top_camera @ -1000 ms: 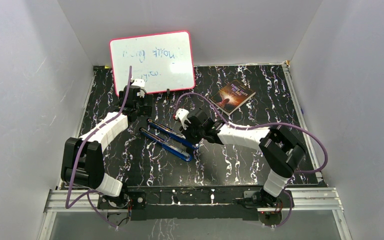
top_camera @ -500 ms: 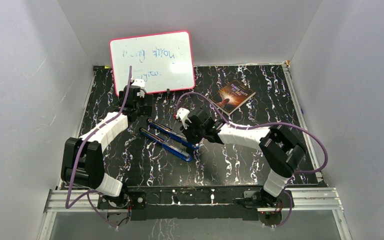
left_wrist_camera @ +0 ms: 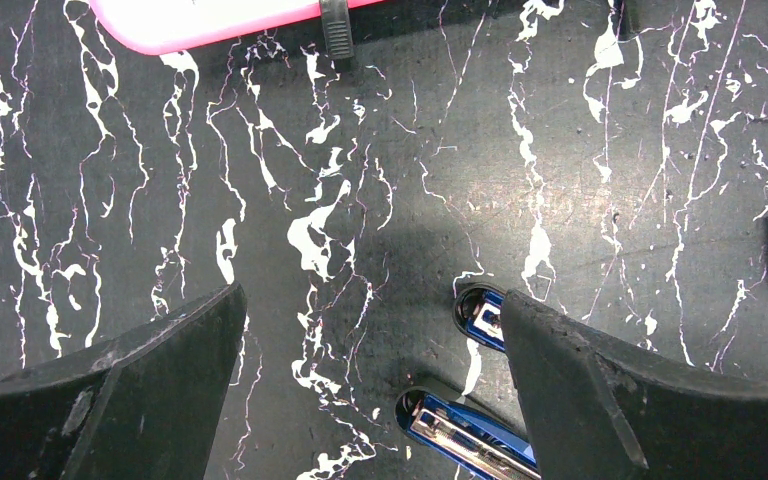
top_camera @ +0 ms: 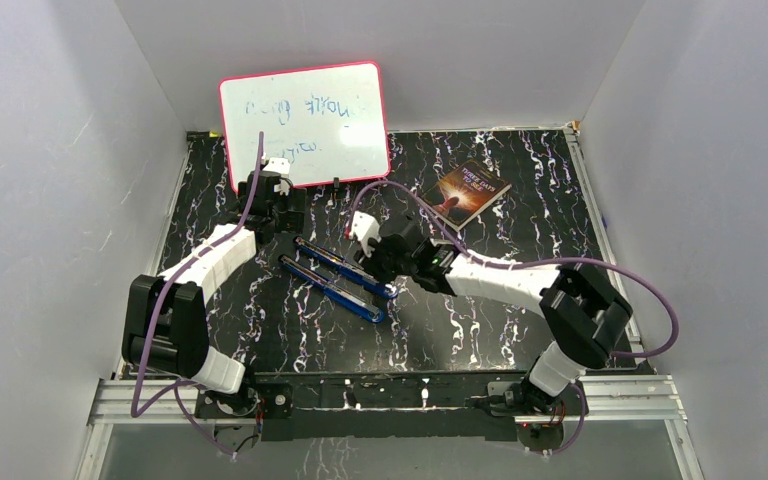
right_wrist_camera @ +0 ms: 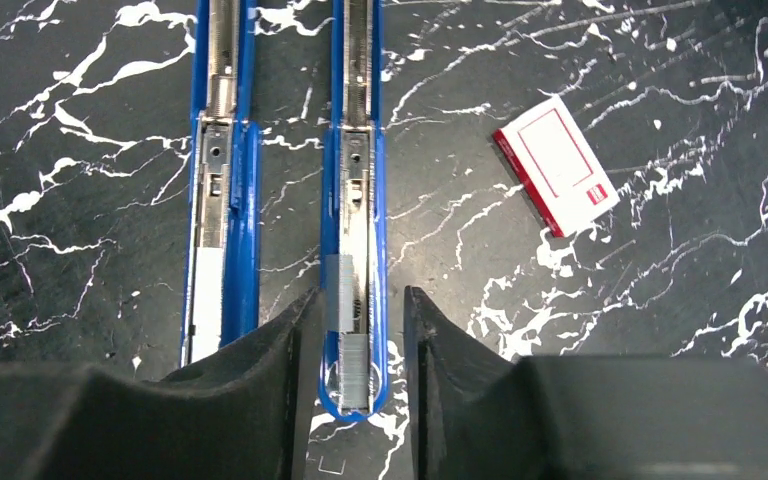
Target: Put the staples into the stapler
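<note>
Jaws of the right gripper (right_wrist_camera: 360, 298) have just been parted from a tighter pinch, so the staples (right_wrist_camera: 341, 295) are left free askew over the edge of the stapler's (right_wrist_camera: 357, 180) open channel, not yet loaded; the left gripper's (left_wrist_camera: 370, 295) jaws are spread wide.

a robot lab cell: white walls (top_camera: 50, 150), black marbled table (top_camera: 480, 335), 2 arms (top_camera: 215, 255) (top_camera: 500, 275) bolted to an aluminium rail (top_camera: 390, 398).
</note>
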Controlling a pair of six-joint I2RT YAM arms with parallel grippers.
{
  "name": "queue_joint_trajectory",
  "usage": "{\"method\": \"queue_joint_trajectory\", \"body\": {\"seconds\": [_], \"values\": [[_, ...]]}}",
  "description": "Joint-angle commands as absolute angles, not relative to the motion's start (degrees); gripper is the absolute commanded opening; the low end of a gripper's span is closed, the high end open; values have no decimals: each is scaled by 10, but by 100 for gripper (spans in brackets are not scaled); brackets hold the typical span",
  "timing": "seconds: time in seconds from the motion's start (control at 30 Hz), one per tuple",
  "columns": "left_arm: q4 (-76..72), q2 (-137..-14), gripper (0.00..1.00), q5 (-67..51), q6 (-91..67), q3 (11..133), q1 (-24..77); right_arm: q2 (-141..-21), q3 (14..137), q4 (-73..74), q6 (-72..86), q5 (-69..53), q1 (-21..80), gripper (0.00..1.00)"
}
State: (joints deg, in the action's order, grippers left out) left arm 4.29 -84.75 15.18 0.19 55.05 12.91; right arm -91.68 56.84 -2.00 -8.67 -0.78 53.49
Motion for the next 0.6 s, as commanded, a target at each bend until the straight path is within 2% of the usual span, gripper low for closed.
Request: {"method": "queue_joint_trajectory", "body": {"seconds": [0.0,0.17,0.57], "values": [[36,-816,98,149,-1,549,126,-914,549,-64,-151,57,579,45],[36,-816,98,149,-1,548,126,-937,548,-67,-183,108,592,53],[36,-817,98,149,-1,549,126,-965,556,-57,-201,98,596,56]]}}
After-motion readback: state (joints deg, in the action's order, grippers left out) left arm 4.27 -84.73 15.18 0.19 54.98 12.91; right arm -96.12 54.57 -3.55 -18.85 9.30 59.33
